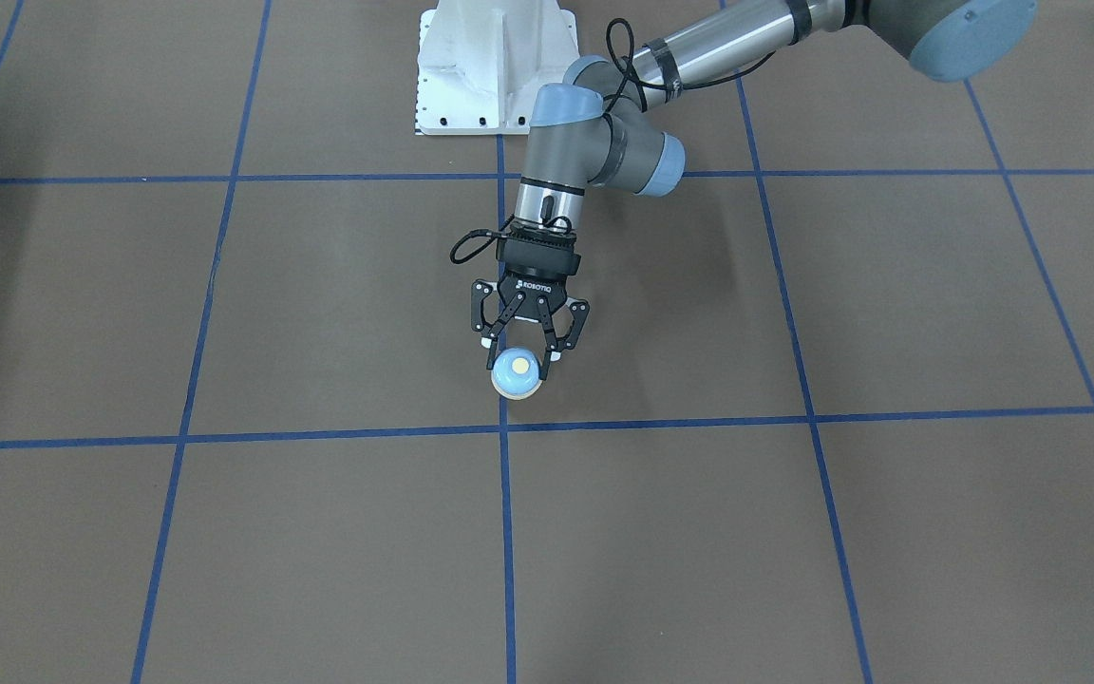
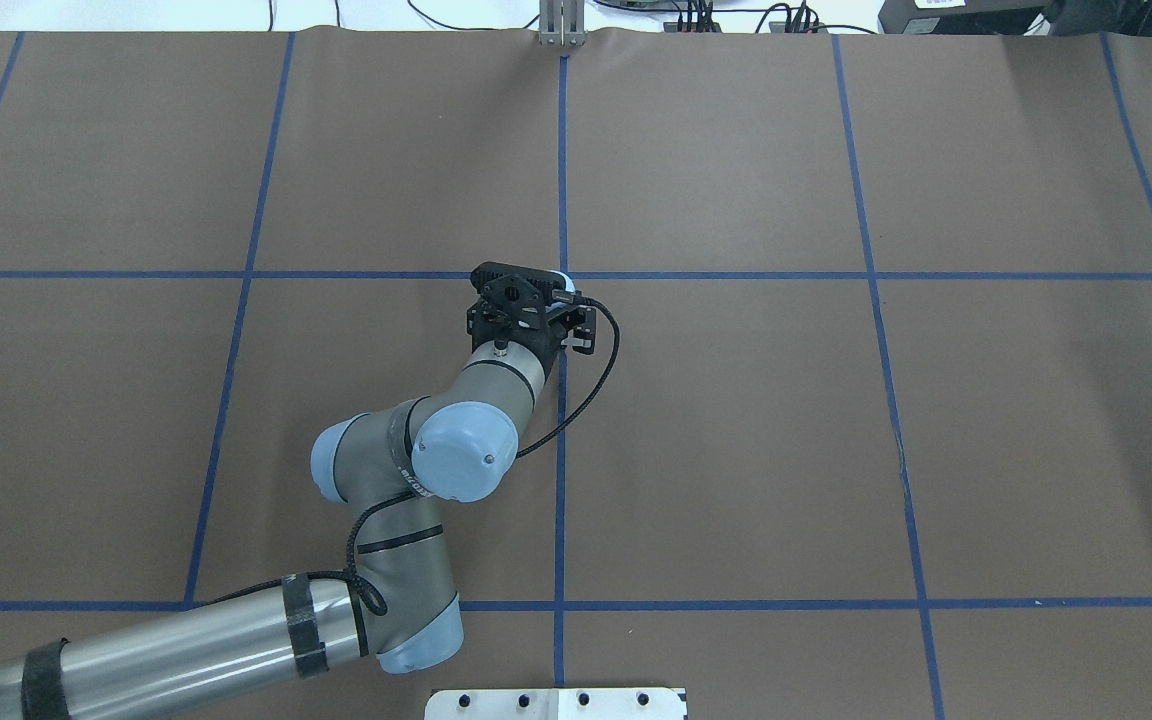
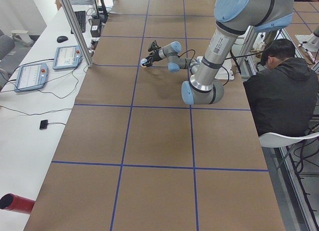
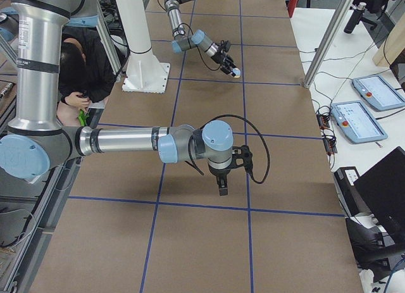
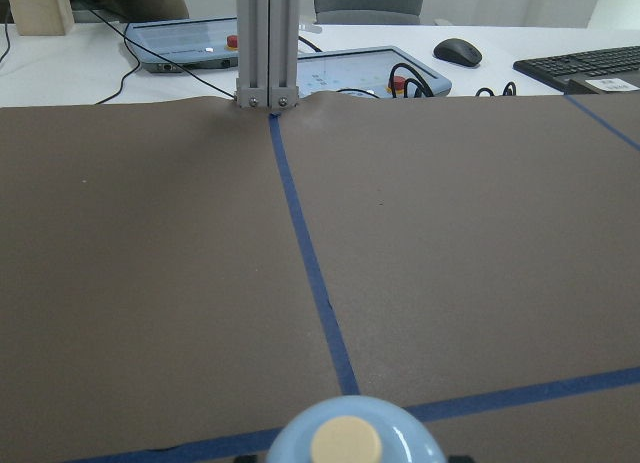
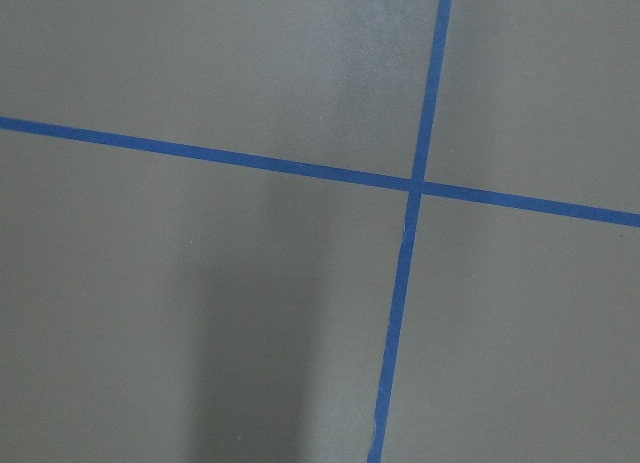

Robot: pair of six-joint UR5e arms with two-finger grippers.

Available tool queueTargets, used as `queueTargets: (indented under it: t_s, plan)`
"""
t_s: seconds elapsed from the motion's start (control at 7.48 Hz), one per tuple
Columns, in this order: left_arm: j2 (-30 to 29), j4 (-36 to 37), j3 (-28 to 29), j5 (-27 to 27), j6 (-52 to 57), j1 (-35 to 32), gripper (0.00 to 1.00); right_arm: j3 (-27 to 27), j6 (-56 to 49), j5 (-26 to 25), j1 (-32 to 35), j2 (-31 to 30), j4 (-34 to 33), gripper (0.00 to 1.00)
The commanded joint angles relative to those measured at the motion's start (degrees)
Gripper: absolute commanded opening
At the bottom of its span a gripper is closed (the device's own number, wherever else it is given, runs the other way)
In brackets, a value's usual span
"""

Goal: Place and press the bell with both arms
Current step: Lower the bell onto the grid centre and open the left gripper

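Bell (image 1: 515, 372): light blue with a cream button (image 1: 518, 365). It is about midway between the side edges of the table (image 1: 224, 532), just beside a cross of blue tape (image 1: 505, 427).
Left gripper (image 1: 519, 360): pinches the bell by its sides, fingers slanting down. I cannot tell whether the base touches the table.
Right gripper (image 4: 223, 187): hangs well apart from the bell, toward the table's right edge. It is spread wide open.
Step, by my judgement: setting the bell down.
Doing it well: lower it straight and level, let go only once the base sits flat, then lift straight up so the fingers do not drag it.
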Motion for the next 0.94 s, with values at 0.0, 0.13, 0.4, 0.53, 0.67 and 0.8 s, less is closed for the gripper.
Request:
queueTargets:
  t_s: [0.0, 0.13, 0.4, 0.53, 0.67, 0.8]
  plan:
    - [-4.0, -2.1, 6.8, -0.1, 0.1, -0.1, 0.00, 0.0, 0.1, 0.2, 0.0, 0.0, 0.3, 1.00]
    - [-4.2, -2.1, 7.4, -0.1, 0.1, -0.1, 0.00, 0.0, 0.1, 0.2, 0.0, 0.1, 0.3, 1.00]
    - [-4.5, -2.1, 7.4, -0.3, 0.1, -0.1, 0.21, 0.0, 0.1, 0.3, 0.0, 0.2, 0.3, 1.00]
    - [-5.6, -2.1, 7.6, -0.3, 0.1, -0.2, 0.69, 0.1, 0.1, 0.3, 0.0, 0.2, 0.3, 1.00]
    - [-5.8, -2.1, 7.5, -0.4, 0.0, -0.2, 1.00, 0.2, 0.1, 0.3, 0.0, 0.4, 0.3, 1.00]
    - [-6.0, -2.1, 7.4, -0.4, 0.0, -0.4, 1.00, 0.2, 0.1, 0.4, 0.0, 0.5, 0.3, 1.00]
